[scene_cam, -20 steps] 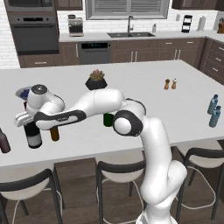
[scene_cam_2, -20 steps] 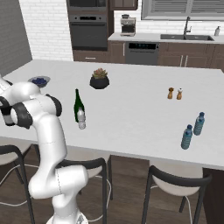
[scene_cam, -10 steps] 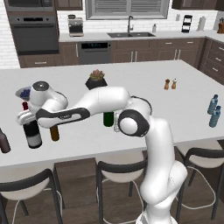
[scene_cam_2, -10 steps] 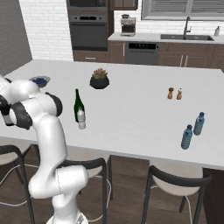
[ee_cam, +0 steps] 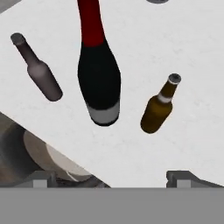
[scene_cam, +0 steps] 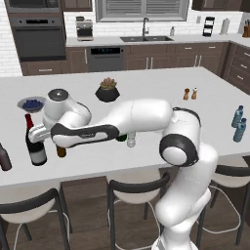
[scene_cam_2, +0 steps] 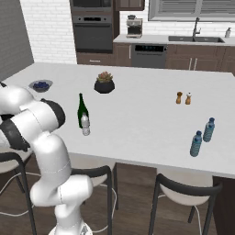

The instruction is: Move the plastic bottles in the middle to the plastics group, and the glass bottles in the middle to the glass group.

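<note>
Black wine bottle (scene_cam: 35, 142) with red foil stands upright by the amber beer bottle (scene_cam: 61, 151) and the dark brown bottle (scene_cam: 4, 157) at the counter's left end. Green wine bottle (scene_cam_2: 82, 110) and clear bottle (scene_cam_2: 85, 125) stand mid-counter. Gripper (ee_cam: 112, 177) hovers above, fingers wide apart, empty.
</note>
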